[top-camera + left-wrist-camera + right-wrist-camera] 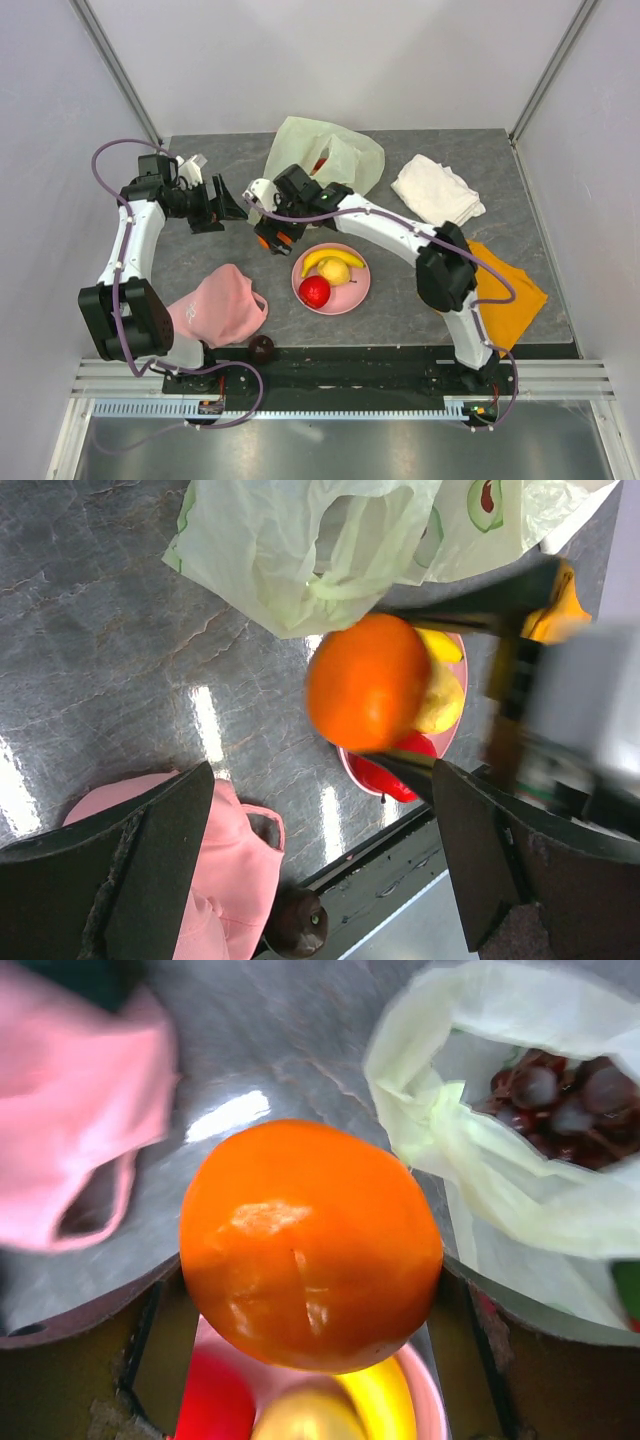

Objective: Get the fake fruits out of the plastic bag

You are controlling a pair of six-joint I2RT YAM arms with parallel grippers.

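- We see the right end effector point(271, 237) gripping a round glossy orange plastic fruit point(310, 1245) between its fingers. It is beside the round pink plate point(359, 291), on the side toward the left edge of the grey stone-patterned bench point(400, 320).
- The left end effector point(228, 204) hangs spread wide and empty, near that fruit.
- The thin translucent pale yellow-green plastic bag point(345, 150) lies at the bench's back edge, with a dark purple grape bunch point(560, 1105) inside.
- On the plate we count a yellow banana point(333, 257), a red apple point(314, 291) and a pale yellow fruit point(334, 272).
- A dark plum point(262, 347) sits at the near edge, beside a crumpled pink cloth point(220, 308).
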